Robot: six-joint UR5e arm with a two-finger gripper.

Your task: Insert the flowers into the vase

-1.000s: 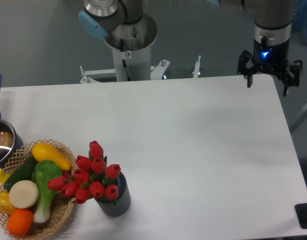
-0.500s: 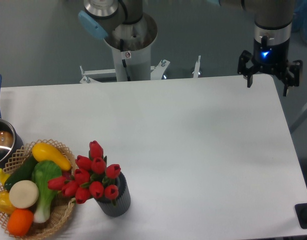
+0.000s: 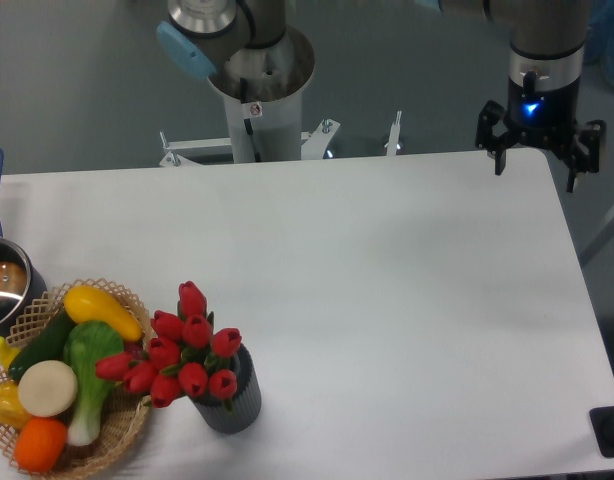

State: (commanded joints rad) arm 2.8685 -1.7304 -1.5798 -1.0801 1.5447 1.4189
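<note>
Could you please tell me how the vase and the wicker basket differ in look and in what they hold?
The vase is a dark grey ribbed cylinder standing upright; the wicker basket is tan, woven, wide and shallow. The vase holds the red flowers; the basket holds toy vegetables. Both sit on the table near its front left corner, side by side.

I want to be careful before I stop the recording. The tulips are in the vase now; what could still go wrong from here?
1. The flowers lean left, over the wicker basket, so the vase may be top-heavy and could tip if bumped.
2. The vase stands near the front edge of the table; a push might send it off.
3. The gripper is open and far away at the back right corner, so it cannot steady anything quickly.
</note>
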